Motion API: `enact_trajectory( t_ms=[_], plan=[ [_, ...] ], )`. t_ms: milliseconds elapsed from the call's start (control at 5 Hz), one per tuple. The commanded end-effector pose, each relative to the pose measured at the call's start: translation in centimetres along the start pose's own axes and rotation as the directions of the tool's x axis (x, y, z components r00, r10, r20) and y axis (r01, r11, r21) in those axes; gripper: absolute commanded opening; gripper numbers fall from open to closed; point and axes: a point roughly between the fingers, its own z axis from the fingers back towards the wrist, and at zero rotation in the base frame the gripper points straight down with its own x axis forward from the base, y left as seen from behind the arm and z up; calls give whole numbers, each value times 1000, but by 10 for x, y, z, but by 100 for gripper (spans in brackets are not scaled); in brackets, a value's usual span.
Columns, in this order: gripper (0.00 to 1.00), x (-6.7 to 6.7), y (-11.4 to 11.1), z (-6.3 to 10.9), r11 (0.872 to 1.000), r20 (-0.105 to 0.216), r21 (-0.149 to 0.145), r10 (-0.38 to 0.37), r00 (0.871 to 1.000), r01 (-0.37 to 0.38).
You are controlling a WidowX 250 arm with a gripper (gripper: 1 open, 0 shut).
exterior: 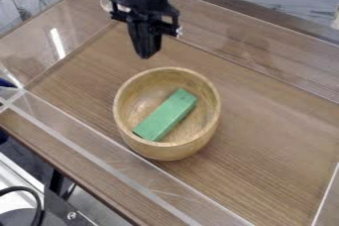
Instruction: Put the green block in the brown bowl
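Observation:
The green block (166, 114) lies slanted inside the brown bowl (201, 137), resting on the bowl's pale inner floor. My gripper (146, 50) hangs behind the bowl's far rim, pointing straight down. Its two dark fingers are pressed together with nothing between them. It stands apart from the block and the bowl.
The bowl sits on a wooden tabletop (265, 81) enclosed by low clear plastic walls (79, 161). The table's front edge runs along the lower left, with cables below it.

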Motion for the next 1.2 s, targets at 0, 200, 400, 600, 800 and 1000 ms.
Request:
enact_trajectory(
  t_ms=[0, 200, 400, 600, 800, 1000],
  plan=[
    [0, 13, 5, 1, 999, 36, 36, -7, 999, 5],
    [0, 16, 2, -12, 999, 15, 40, -23, 1000, 23],
    [0, 19, 0, -20, 999, 5, 40, -31, 999, 31],
    [0, 19, -1, -27, 999, -8, 39, -36, 999, 37],
    [0, 17, 1, -39, 998, -33, 43, -41, 999, 43],
    [0, 18, 3, -46, 998, -43, 44, -34, 999, 36]
  ],
)
